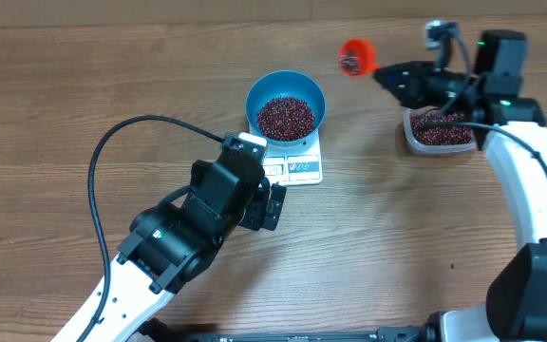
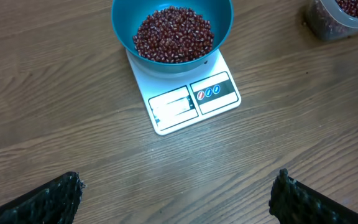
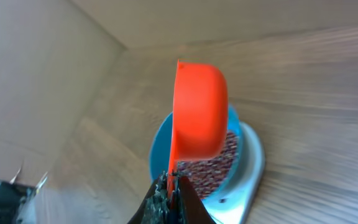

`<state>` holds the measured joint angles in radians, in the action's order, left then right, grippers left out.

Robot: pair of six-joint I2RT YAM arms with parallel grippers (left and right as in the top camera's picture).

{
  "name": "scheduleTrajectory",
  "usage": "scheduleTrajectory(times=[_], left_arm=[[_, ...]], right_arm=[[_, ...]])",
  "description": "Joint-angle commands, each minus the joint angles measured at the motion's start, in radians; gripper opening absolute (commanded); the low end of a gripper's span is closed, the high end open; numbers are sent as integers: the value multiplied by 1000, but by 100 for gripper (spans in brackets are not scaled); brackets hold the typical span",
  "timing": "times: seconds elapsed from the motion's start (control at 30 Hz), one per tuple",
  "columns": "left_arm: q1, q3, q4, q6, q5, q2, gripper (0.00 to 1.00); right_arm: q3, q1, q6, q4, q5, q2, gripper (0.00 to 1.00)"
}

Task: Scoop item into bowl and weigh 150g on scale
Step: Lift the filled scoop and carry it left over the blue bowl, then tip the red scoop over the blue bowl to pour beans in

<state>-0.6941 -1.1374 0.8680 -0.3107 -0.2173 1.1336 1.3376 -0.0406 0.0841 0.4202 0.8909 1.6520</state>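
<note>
orange scoop (image 1: 360, 47), beans (image 1: 348, 63) inside: overhead only

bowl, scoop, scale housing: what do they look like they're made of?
The bowl: probably plastic, smooth blue with a soft sheen; glazed ceramic isn't ruled out. The scoop: moulded orange plastic, uniform colour, slightly glossy. The scale: white plastic housing, matte, with printed label panels along the front.

Scale (image 2: 174, 106) display unreadable, rear under bowl (image 2: 120, 26); scoop (image 3: 197, 106) hides bowl part; tub (image 2: 328, 28) cut by edge.
</note>
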Motion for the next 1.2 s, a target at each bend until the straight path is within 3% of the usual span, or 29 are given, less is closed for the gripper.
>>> scheduleTrajectory(times=[0.0,0.43,0.87,1.17], left_arm=[[0,2,-4,19,5,5,99],[0,2,-4,19,5,5,100],[0,2,-4,19,5,5,100],[0,2,-4,19,5,5,100]], right_arm=[[6,50,25,-8,-64,-19,4],[6,167,11,-12,-116,-19,4],[5,266,-350,-15,-240,-19,4],[5,301,-351,-14,-333,-19,4]])
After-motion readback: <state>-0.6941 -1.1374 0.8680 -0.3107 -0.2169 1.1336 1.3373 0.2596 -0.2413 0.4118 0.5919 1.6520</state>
